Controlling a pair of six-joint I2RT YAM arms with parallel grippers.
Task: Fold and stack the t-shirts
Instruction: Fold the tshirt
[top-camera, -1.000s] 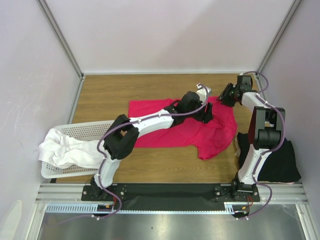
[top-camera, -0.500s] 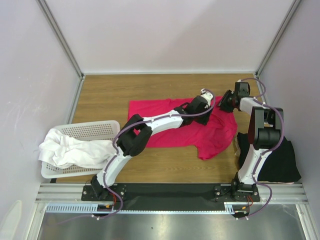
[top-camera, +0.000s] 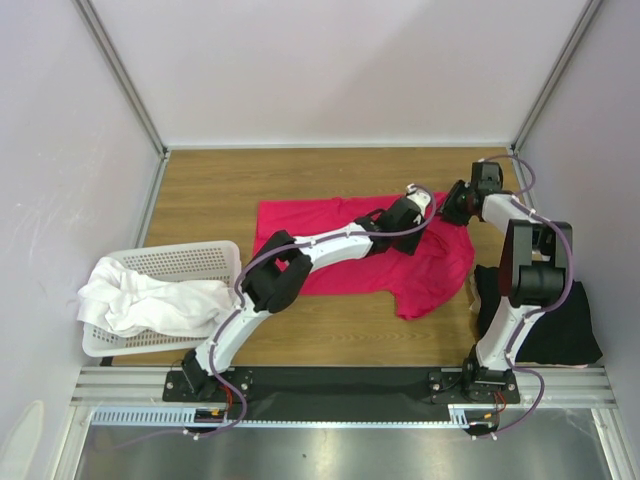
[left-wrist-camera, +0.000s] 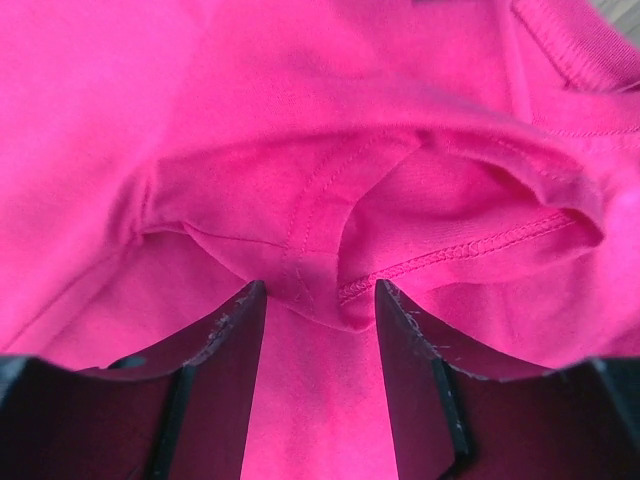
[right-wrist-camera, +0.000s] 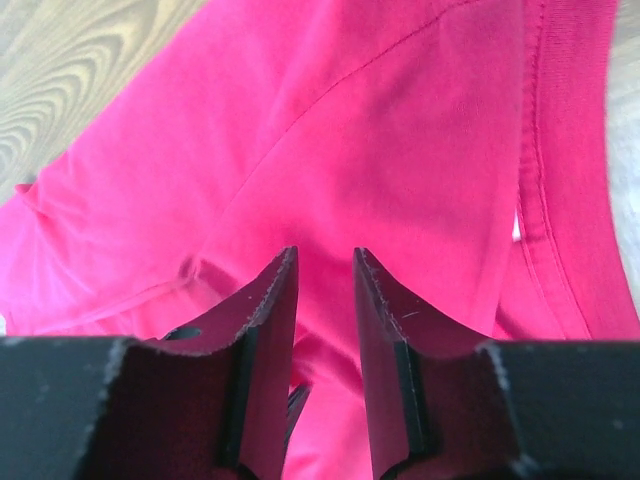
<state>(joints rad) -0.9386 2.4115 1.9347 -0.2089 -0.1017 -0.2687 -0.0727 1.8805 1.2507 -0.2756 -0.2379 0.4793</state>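
We see a wooden worktop (top-camera: 210, 185) with a warm brown grain, boxed in by pale, plain wall panels (top-camera: 330, 70) at the back and on both sides. Aluminium posts (top-camera: 120, 75) run up the two far corners. A white perforated plastic basket (top-camera: 185, 262) lies near the worktop's left near corner. Along the near edge we see a black base plate (top-camera: 340, 380), and below it a brushed steel sheet (top-camera: 330, 450).

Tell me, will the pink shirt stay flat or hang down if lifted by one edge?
It would probably hang limp: the pink shirt bunches in soft folds at the left gripper. Thin cloth, so likely light; it may drag across the table.
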